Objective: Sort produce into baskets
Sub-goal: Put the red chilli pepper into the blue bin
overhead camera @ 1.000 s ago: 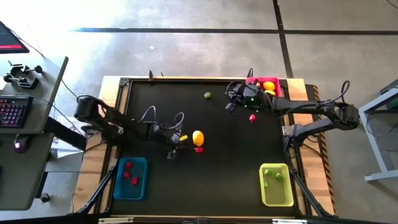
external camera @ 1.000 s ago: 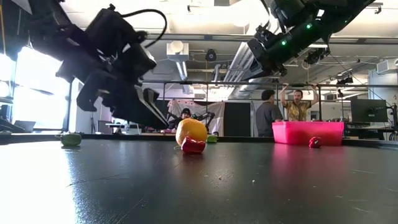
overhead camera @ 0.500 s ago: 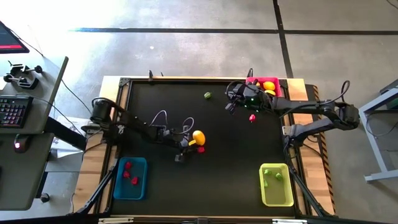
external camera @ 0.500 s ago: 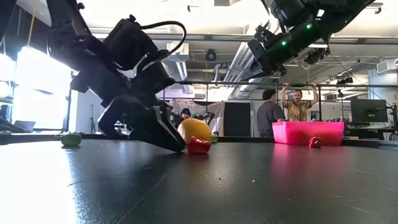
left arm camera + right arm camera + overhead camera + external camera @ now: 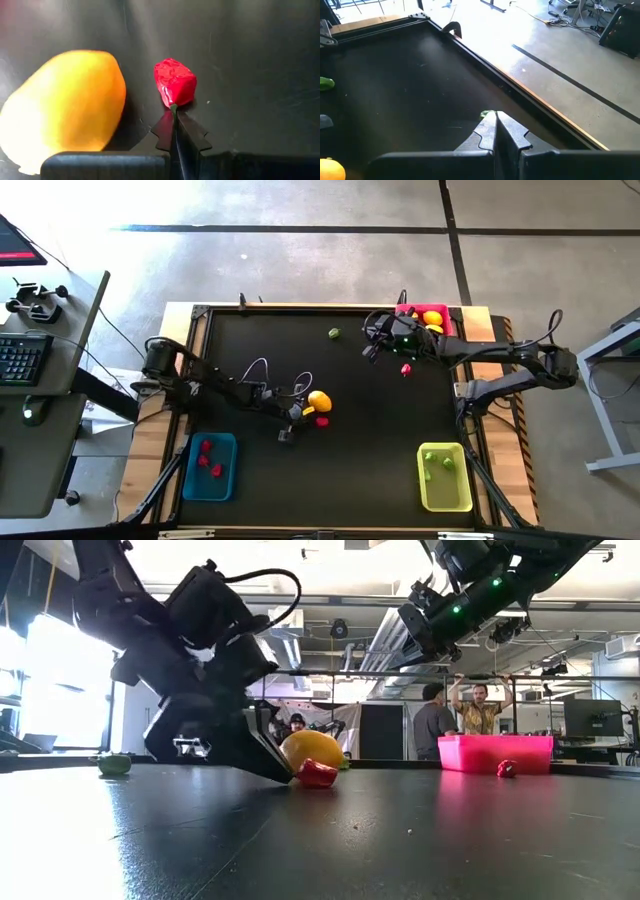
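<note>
At mid-tabletop (image 5: pixel 380 430), the left tool (image 5: pixel 174 114) has snapped clenched just short of the red piece (image 5: pixel 174 83) beside the yellow fruit (image 5: pixel 65 105), grasping nothing, so that pick probably needs repeating; the right tool (image 5: pixel 496 119) waits clenched near the pink basket (image 5: pixel 409 310).

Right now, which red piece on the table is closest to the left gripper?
The red piece beside the yellow fruit, at the left gripper; the other loose red piece lies by the pink basket.

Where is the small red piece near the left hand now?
In the high view the red piece lies near the table's middle, just below the yellow fruit; the left hand, shut, has its tips right at it.
</note>
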`<action>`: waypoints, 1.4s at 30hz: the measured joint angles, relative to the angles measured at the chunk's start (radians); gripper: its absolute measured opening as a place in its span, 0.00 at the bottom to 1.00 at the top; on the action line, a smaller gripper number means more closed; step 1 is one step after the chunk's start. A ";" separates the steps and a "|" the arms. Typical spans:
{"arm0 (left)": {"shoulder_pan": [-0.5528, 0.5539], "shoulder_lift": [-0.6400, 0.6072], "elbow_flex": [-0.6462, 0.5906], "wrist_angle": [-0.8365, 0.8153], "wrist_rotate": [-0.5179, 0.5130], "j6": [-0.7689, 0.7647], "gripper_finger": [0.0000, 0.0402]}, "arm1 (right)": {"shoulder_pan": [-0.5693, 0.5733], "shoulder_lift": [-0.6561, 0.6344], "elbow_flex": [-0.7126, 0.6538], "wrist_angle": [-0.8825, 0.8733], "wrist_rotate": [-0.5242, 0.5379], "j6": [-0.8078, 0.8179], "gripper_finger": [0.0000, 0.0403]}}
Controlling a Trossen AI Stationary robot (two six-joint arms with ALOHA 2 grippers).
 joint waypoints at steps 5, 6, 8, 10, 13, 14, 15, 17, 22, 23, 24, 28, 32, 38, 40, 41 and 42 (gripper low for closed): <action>0.000 -0.129 0.001 -0.110 0.000 0.020 0.00 | 0.000 0.000 0.000 0.005 0.000 -0.026 0.00; 0.000 -0.161 0.001 -0.149 0.000 0.024 0.00 | 0.000 0.000 0.000 0.005 0.000 -0.026 0.00; -0.006 -0.222 0.000 -0.213 0.000 0.050 0.00 | 0.000 0.000 0.000 0.006 0.000 -0.034 0.00; -0.016 -0.287 0.001 -0.301 0.000 0.068 0.00 | 0.000 0.000 0.000 0.008 0.000 -0.050 0.00; -0.044 -0.381 0.001 -0.452 0.000 0.066 0.00 | 0.000 0.000 0.000 0.009 0.000 -0.060 0.00; -0.058 -0.413 0.001 -0.505 0.000 0.058 0.00 | 0.000 0.000 0.000 0.009 0.000 -0.060 0.00; -0.074 -0.446 0.001 -0.544 0.000 0.046 0.00 | 0.000 0.000 0.000 0.009 0.000 -0.060 0.00; -0.116 -0.512 0.002 -0.650 0.004 0.024 0.00 | 0.000 0.000 0.000 0.009 0.000 -0.060 0.00; -0.223 -0.645 0.051 -0.902 0.009 -0.079 0.00 | 0.000 0.000 0.000 0.010 0.000 -0.060 0.00; -0.246 -0.660 0.071 -0.955 0.008 -0.101 0.00 | 0.000 0.000 0.000 0.010 0.000 -0.060 0.00; -0.270 -0.670 0.092 -1.014 0.008 -0.123 0.00 | 0.000 0.000 0.000 0.010 0.000 -0.060 0.00; -0.363 -0.672 0.197 -1.239 0.009 -0.255 0.00 | -0.001 0.000 0.000 0.011 -0.001 -0.066 0.00; -0.459 -0.652 0.281 -1.467 0.029 -0.464 0.00 | -0.001 0.000 0.000 0.015 0.020 -0.086 0.00; -0.561 -0.648 0.293 -1.639 0.179 -0.735 0.00 | -0.001 0.000 0.000 0.018 0.028 -0.086 0.00; -0.583 -0.648 0.280 -1.653 0.219 -0.783 0.00 | -0.001 0.000 0.000 0.018 0.028 -0.086 0.00; -0.589 -0.648 0.270 -1.658 0.240 -0.796 0.00 | -0.001 0.000 0.000 0.018 0.028 -0.086 0.00; -0.592 -0.648 0.257 -1.657 0.254 -0.806 0.00 | -0.001 0.000 0.000 0.018 0.028 -0.086 0.00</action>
